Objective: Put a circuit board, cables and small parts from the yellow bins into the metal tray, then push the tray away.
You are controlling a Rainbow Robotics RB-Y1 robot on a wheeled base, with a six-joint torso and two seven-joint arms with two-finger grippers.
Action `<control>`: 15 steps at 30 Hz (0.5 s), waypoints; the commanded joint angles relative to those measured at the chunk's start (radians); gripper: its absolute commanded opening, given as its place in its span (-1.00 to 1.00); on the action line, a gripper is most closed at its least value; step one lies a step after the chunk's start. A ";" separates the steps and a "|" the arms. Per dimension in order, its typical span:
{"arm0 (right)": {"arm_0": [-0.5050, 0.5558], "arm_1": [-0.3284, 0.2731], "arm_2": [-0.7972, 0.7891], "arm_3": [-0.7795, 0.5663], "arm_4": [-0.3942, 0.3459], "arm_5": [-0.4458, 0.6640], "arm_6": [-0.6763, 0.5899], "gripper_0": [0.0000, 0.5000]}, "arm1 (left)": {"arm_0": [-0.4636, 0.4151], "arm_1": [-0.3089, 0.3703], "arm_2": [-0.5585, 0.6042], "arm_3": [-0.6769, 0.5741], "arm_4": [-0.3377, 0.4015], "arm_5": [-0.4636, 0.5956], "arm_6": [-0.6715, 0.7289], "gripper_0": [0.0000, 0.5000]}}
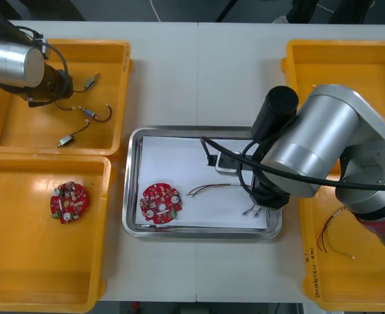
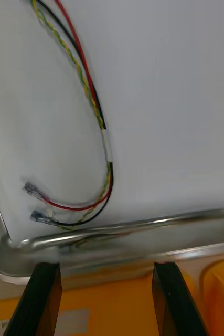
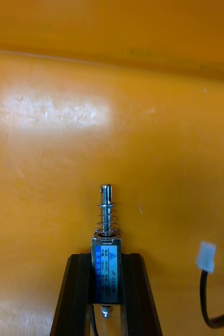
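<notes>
Left arm (image 1: 12, 62) reaches over the far left bin (image 1: 29, 134). The left gripper (image 3: 106, 258) points down at the bin's floor, its black fingers (image 3: 137, 278) clamped on a small metal part (image 3: 106, 231). This held part lies flat between them, with a blue label on its body and a spring and pin at one end. I cannot tell whether it touches the bin floor or hangs just above it. A white connector (image 3: 206, 256) on a black cable lies just beside the gripper.

Right arm (image 1: 323, 144) bends in over the right end of the metal tray (image 1: 132, 196). The right gripper (image 2: 106, 273) hangs over the tray's near right corner. Its fingers (image 2: 43, 294) stand well apart with nothing between them, above the tray's rim and the edge of the near right bin (image 1: 349, 275).

Containers:
- Far left bin: three loose metal parts (image 1: 87, 111) on black leads, spread apart.
- Near left bin (image 1: 22, 248): one round red circuit board (image 1: 68, 201).
- Tray, white inside: a second red board (image 1: 160, 203) at its near left. A red and yellow cable (image 1: 208, 190) lies to that board's right, with a black strand in it. Its terminal ends curl toward the near right corner.
- Near right bin: a few thin cables (image 1: 326, 239).
- Far right bin (image 1: 349, 65): mostly hidden by the arm.
</notes>
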 commanded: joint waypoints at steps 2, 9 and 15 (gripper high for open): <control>-0.009 0.015 -0.139 -0.126 0.005 0.006 -0.004 1.00 | -0.040 0.045 0.037 -0.105 0.016 0.144 -0.094 -1.00; 0.063 -0.012 -0.303 -0.250 -0.014 0.006 -0.013 1.00 | -0.040 0.063 0.077 -0.213 0.014 0.312 -0.095 -1.00; 0.116 -0.064 -0.448 -0.270 -0.060 0.006 -0.035 1.00 | -0.029 0.065 0.083 -0.328 -0.001 0.458 -0.083 -1.00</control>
